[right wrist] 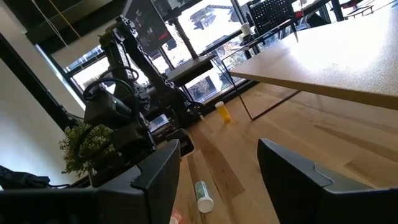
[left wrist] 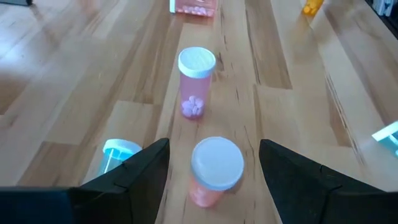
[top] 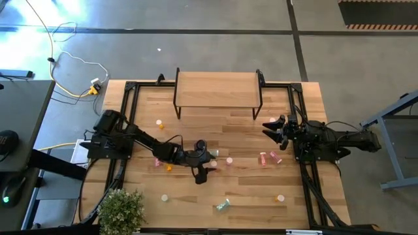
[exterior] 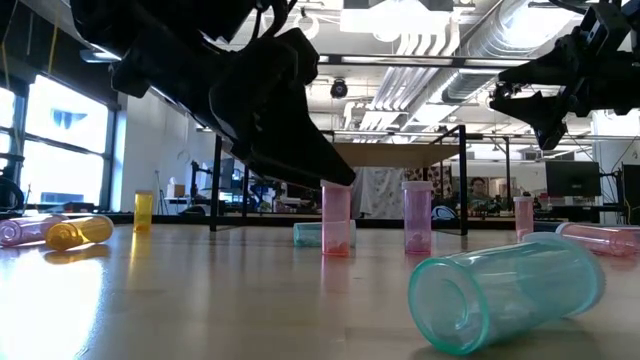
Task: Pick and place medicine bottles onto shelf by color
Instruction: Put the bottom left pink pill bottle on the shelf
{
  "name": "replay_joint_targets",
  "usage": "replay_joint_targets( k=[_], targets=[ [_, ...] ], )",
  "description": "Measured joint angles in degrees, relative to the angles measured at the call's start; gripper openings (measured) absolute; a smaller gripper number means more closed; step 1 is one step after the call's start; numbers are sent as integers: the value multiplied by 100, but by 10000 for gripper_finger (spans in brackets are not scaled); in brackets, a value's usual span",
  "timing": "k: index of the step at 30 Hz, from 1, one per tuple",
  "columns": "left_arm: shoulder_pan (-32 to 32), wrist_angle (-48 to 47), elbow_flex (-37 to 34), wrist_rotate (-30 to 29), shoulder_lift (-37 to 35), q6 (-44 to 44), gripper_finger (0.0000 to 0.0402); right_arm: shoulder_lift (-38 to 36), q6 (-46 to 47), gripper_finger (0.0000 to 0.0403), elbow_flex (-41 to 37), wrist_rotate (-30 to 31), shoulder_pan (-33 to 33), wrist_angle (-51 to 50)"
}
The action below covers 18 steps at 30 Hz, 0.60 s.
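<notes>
My left gripper is open and low over the table's middle, tilted downward. A pink medicine bottle with a white cap stands upright between its two fingers, with a gap on each side. A second upright pink bottle stands just beyond it. A teal bottle lies beside the left finger. The shelf, a light-wood board on black legs, stands at the table's far edge with nothing on it. My right gripper waits open above the table's right side.
More bottles are scattered about: orange ones, two pink ones toward the right, and a teal one lying near the front edge. A potted plant stands at the front left corner.
</notes>
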Motion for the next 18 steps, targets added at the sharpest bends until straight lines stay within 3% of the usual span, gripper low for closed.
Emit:
replay_joint_targets(
  k=[18],
  targets=[
    [6, -52, -2, 27, -2, 164, 119, 1, -7, 206, 0, 0, -1, -4]
  ],
)
